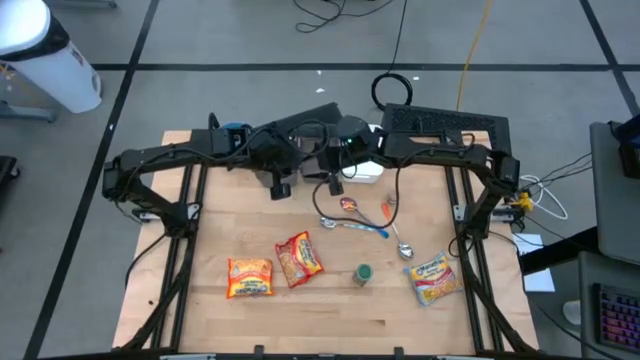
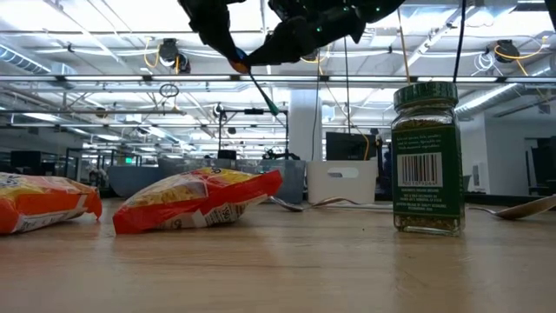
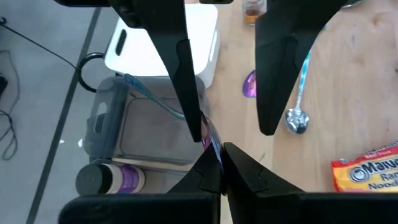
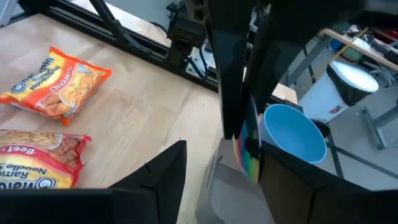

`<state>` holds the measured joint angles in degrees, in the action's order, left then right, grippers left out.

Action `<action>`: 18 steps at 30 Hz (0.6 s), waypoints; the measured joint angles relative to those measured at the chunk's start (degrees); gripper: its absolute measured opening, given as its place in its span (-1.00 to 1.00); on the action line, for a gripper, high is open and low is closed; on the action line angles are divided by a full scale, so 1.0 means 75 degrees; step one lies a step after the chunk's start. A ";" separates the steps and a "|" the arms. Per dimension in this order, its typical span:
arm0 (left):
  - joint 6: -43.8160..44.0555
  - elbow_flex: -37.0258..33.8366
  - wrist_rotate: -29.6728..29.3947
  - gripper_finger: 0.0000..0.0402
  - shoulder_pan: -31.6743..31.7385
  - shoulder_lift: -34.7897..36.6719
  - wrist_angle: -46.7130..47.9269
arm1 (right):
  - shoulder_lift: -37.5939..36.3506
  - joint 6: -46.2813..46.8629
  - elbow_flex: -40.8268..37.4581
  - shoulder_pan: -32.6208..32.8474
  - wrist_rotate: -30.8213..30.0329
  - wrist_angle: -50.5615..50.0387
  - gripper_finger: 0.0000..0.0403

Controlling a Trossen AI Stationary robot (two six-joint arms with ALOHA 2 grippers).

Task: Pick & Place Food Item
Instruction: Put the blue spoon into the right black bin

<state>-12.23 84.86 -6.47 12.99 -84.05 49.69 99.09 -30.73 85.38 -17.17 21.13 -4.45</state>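
Note:
My left gripper (image 1: 292,165) is high over the table's far middle, shut on a spoon (image 2: 252,80) with a rainbow bowl and a teal handle. My right gripper (image 4: 214,165) is open. Its fingers stand on either side of the spoon's bowl (image 4: 247,149), which lies close beside one finger (image 4: 273,168). Three noodle packs (image 1: 250,277) (image 1: 298,258) (image 1: 435,278) and a green spice jar (image 1: 362,274) rest on the table's near half. No gripper touches them. My left gripper pinches the spoon at its rainbow bowl end (image 3: 208,140) between its two shut fingers, which point down. The spoon is lifted clear, and its teal handle (image 3: 146,93) slants away and down from the fingers. I cannot tell whether my right gripper's finger (image 3: 186,93) touches the spoon.
A white container (image 1: 365,170) stands at the far middle, with several loose spoons (image 1: 360,228) on the table in front of it. A blue cup (image 4: 292,134) and a grey tray (image 3: 149,124) lie below the grippers at the far edge. The table's near strip is bare wood.

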 joint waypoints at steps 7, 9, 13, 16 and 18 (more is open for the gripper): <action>-0.0013 -0.0002 0.0026 -0.97 0.0026 0.0000 -0.0003 | -0.0006 -0.0001 0.0000 0.0000 0.0002 0.0070 -0.36; -0.0015 -0.0003 0.0030 -0.95 0.0021 0.0003 0.0009 | -0.0006 -0.0002 0.0000 0.0000 -0.0001 0.0118 -0.43; -0.0012 -0.0002 0.0027 -0.97 0.0024 0.0003 0.0003 | -0.0006 0.0003 0.0000 -0.0002 -0.0002 0.0293 -0.58; -0.0012 -0.0003 0.0026 -0.96 0.0022 0.0003 0.0004 | -0.0006 0.0002 0.0000 0.0000 -0.0001 0.0417 -0.71; -0.0013 -0.0003 0.0027 -0.95 0.0023 0.0003 0.0004 | -0.0006 0.0003 0.0001 0.0000 -0.0001 0.0440 -0.81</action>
<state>-12.33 84.84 -6.26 13.16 -84.03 49.72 99.04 -30.71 85.39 -17.17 21.12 -1.15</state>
